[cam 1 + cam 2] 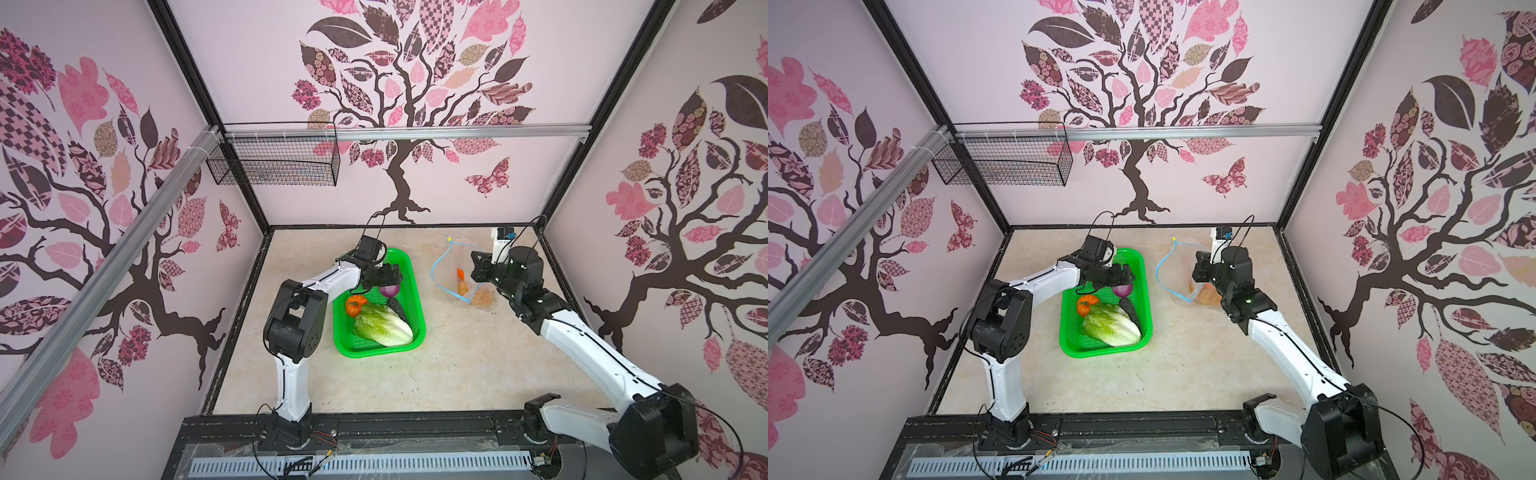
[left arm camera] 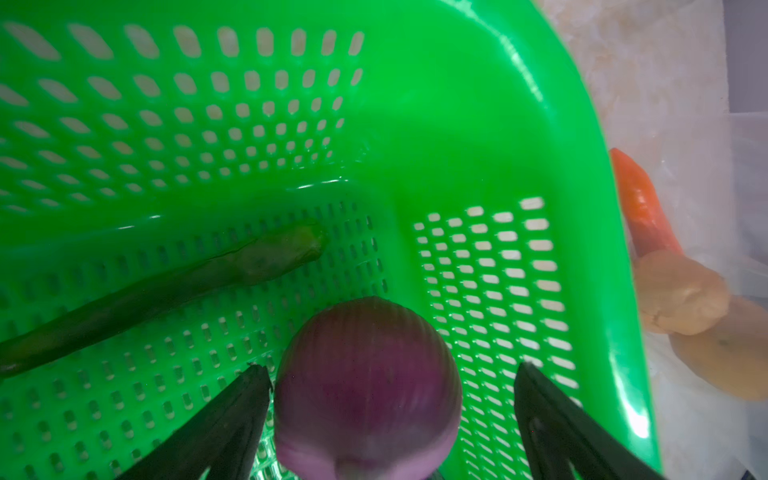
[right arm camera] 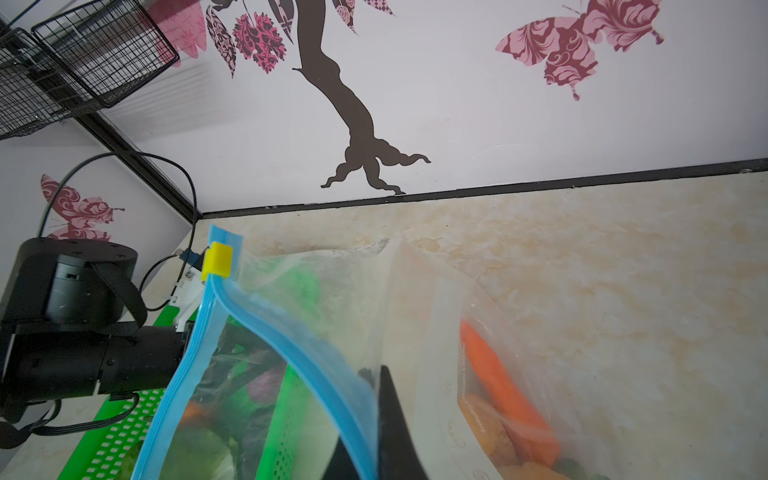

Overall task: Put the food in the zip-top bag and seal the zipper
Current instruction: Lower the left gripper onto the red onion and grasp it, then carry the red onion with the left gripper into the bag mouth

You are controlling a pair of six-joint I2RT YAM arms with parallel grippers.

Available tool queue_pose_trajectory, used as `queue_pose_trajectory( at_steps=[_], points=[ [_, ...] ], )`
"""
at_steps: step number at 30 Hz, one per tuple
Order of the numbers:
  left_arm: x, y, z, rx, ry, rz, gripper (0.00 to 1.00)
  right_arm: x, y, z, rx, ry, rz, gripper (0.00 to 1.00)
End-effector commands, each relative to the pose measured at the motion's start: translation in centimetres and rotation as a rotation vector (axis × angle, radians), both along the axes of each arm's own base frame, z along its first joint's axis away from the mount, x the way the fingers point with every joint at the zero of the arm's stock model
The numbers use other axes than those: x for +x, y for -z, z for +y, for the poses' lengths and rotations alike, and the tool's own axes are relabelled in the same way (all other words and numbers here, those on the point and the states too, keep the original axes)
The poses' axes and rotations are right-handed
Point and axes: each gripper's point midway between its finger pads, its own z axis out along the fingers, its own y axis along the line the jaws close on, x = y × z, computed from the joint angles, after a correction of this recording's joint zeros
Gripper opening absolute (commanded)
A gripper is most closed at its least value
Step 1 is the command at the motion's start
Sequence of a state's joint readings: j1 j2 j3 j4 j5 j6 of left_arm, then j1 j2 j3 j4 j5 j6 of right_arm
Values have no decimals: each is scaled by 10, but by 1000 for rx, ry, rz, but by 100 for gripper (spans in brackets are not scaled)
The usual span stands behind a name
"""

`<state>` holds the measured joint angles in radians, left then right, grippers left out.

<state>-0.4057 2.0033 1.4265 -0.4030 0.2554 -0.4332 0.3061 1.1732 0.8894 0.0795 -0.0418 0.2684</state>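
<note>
Straddling the purple onion (image 2: pixel 365 374) in the green basket (image 1: pixel 419 336), the left gripper (image 2: pixel 390 370) has its jaws spread wide. The right gripper (image 3: pixel 374 386) pinches the zip-top bag (image 1: pixel 455 262) by its blue zipper (image 3: pixel 291 347), mouth gaping, with the carrot (image 3: pixel 490 374) and potatoes (image 2: pixel 681 291) inside. The lettering on the white box (image 1: pixel 498 241) behind is too small to read. Bare marbled tabletop (image 1: pixel 457 365) lies in front.

The bright green plastic mesh basket (image 2: pixel 478 124) gleams glossy and smooth along its rim, while the round purple onion (image 2: pixel 368 374) has a finely ribbed skin with a soft sheen. The matt black fingers (image 2: pixel 232 419) look like hard plastic. The clear crinkly plastic zip-top bag (image 3: pixel 374 291) is thin and creased, its light blue zipper strip (image 3: pixel 185 374) smooth. The beige marbled bench (image 1: pixel 457 365) looks matt, and the black wire basket (image 1: pixel 274 162) is metal.
</note>
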Motion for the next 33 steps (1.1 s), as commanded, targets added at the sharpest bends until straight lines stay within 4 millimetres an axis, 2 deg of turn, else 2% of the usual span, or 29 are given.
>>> queue_pose_trajectory(
  at_steps=[1, 9, 17, 20, 24, 33],
  points=[
    [-6, 18, 1, 17, -1, 36, 94, 0, -11, -2, 4, 7, -32, 0],
    [-22, 35, 5, 92, 20, 68, 93, 1, -10, -3, 1, 10, -32, 0],
    [-16, 38, 7, 123, 18, 57, 88, 0, -12, -4, -1, 11, -36, 0],
    [-12, 34, 5, 122, 18, 44, 82, -1, -12, -4, -1, 13, -38, 0],
    [-9, 25, 5, 118, 15, 18, 68, -1, -13, -5, -1, 17, -41, 0],
    [-8, -10, 10, 109, -3, -59, 59, 0, -11, -4, -3, 14, -35, 0]
  ],
)
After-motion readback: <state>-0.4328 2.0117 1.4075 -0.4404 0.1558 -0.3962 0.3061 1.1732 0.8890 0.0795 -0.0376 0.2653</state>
